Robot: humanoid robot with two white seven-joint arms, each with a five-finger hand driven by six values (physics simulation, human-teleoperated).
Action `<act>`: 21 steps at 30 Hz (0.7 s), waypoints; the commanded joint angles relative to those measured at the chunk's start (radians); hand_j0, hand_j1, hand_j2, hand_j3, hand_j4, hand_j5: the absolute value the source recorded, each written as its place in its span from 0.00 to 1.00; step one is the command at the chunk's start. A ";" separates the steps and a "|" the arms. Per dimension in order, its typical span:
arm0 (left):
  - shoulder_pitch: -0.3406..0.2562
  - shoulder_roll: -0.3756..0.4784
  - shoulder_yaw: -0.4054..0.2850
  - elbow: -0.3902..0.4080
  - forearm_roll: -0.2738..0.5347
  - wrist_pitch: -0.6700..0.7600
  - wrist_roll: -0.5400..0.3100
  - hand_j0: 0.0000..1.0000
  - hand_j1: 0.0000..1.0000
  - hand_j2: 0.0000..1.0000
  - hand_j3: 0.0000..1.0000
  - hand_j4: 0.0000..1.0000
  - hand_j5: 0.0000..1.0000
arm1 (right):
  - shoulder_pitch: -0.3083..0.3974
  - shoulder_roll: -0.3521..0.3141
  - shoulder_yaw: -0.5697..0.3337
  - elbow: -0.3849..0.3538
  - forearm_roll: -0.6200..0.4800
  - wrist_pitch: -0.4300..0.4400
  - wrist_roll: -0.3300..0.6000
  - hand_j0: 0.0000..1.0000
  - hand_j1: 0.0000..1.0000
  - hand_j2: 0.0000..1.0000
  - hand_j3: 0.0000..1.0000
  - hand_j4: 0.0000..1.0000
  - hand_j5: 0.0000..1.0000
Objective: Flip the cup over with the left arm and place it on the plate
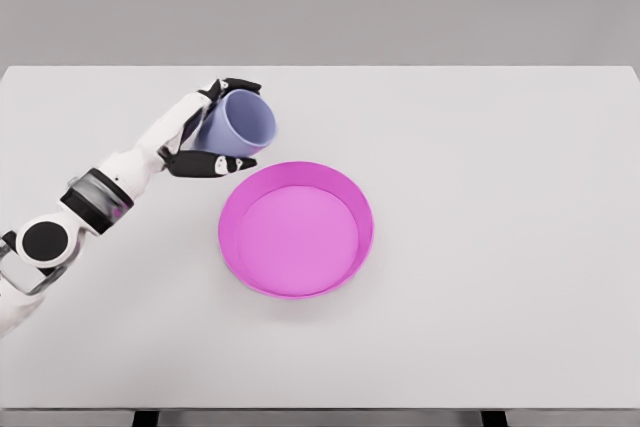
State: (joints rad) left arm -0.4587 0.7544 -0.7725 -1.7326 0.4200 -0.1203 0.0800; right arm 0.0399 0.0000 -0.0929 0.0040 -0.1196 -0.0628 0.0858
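Observation:
A lavender cup [238, 123] is held in my left hand [215, 127], tilted on its side with its open mouth facing right and toward me. The fingers wrap over its top and the thumb presses below it. The cup hangs just up and left of a magenta plate [352, 207], a round shallow dish with a raised rim lying on the white table. My left arm comes in from the lower left. No right arm shows.
The white table [500, 197] stretches wide to the right and front of the plate. Its front edge runs along the bottom of the view, with dark legs below.

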 commanded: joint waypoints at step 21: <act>0.170 -0.158 0.007 0.011 0.138 -0.176 0.000 0.73 0.73 0.73 0.73 0.73 0.73 | 0.000 0.000 -0.001 0.001 0.000 0.000 0.000 1.00 1.00 1.00 1.00 1.00 1.00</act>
State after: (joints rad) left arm -0.2869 0.6100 -0.7655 -1.7224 0.5522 -0.2938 0.0796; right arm 0.0399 0.0000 -0.0926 0.0043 -0.1196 -0.0628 0.0860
